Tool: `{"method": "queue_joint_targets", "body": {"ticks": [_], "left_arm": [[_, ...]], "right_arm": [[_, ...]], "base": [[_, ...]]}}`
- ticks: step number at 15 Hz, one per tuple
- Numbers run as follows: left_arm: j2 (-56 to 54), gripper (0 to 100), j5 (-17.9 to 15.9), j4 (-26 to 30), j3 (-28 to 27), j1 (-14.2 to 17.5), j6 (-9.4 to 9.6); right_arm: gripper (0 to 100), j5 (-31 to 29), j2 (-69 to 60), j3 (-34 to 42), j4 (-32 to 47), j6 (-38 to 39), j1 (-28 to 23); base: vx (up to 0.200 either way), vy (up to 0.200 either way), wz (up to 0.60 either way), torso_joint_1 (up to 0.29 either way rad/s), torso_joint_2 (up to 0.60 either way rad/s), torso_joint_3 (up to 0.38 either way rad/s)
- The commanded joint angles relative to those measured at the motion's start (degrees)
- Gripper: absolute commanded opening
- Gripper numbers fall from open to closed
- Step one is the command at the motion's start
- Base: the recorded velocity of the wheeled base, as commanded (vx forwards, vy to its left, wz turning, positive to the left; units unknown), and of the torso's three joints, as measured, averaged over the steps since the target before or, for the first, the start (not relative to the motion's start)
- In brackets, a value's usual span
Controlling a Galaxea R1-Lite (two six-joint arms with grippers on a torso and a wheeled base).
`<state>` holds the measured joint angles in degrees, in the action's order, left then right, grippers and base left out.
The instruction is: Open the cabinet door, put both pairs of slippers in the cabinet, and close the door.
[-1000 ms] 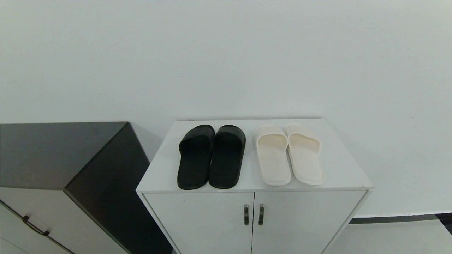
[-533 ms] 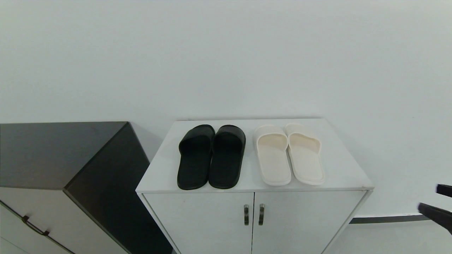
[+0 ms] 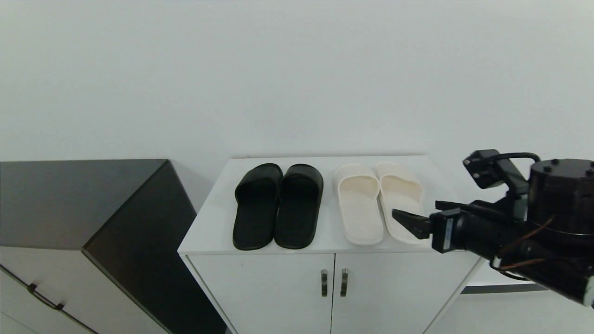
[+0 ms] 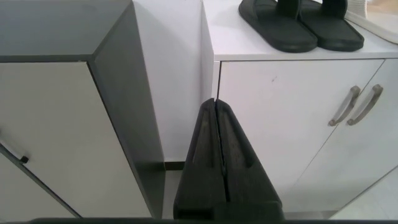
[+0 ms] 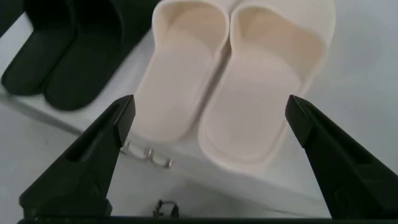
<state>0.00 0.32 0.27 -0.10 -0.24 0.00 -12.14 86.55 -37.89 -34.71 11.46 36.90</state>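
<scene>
the main risk you faced lay with the right end effector [image 3: 416, 208], which hung open and empty over the heel ends of the cream slippers [image 3: 378, 202] while both doors [image 3: 264, 297] of the cabinet [image 3: 211, 222] were shut. had you gripped a slipper then, you would have had nowhere to put it. a low pass across the cabinet top could also have nudged the pair, whose heels lay near the front edge, off onto the floor. the two handles [image 3: 344, 281] stood just beside each other at the middle seam, so i judged that a wide-open end effector could have caught both at once or slipped off the thin bar. a door swung outward could also have struck an arm parked in front of it. the black slippers [image 3: 277, 206] lay just beside the cream pair, toes to the wall, on top of the cabinet and not inside. as to pose, your right arm extended from the right at about the height of the cabinet top, forearm roughly level, and the cream pair showed between its spread fingers in the right wrist view. your left end effector [image 4: 214, 124] sat low, closed on nothing, pointing at the narrow gap between the dark cabinet [image 4: 118, 112] and the white one, well apart from the handles.
</scene>
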Motion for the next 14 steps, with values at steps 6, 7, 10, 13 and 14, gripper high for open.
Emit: {"method": "queue_joint_targets", "body": {"ticks": [6, 7, 10, 13, 14], "left_arm": [[0.0, 0, 0.0, 0.0, 0.0, 0.1, 0.00], [0.0, 0, 0.0, 0.0, 0.0, 0.1, 0.00], [0.1, 0, 0.0, 0.0, 0.0, 0.1, 0.00], [0.0, 0, 0.0, 0.0, -0.1, 0.1, 0.00], [0.0, 0, 0.0, 0.0, 0.0, 0.1, 0.00]], "right_arm": [[100, -19.1, 18.0, -17.3, -0.3, 1.5, 4.4], [100, -19.5, 19.3, -18.3, -0.3, 1.4, 4.4], [100, -20.7, 22.4, -20.0, -0.4, 1.5, 4.1], [100, -20.6, 25.9, -21.5, -3.9, 1.1, 2.8], [100, -20.6, 27.0, -22.4, -4.6, 0.9, 2.2]], "base": [[0.000, 0.000, 0.00, 0.000, 0.00, 0.000], [0.000, 0.000, 0.00, 0.000, 0.00, 0.000], [0.000, 0.000, 0.00, 0.000, 0.00, 0.000], [0.000, 0.000, 0.00, 0.000, 0.00, 0.000], [0.000, 0.000, 0.00, 0.000, 0.00, 0.000]]}}
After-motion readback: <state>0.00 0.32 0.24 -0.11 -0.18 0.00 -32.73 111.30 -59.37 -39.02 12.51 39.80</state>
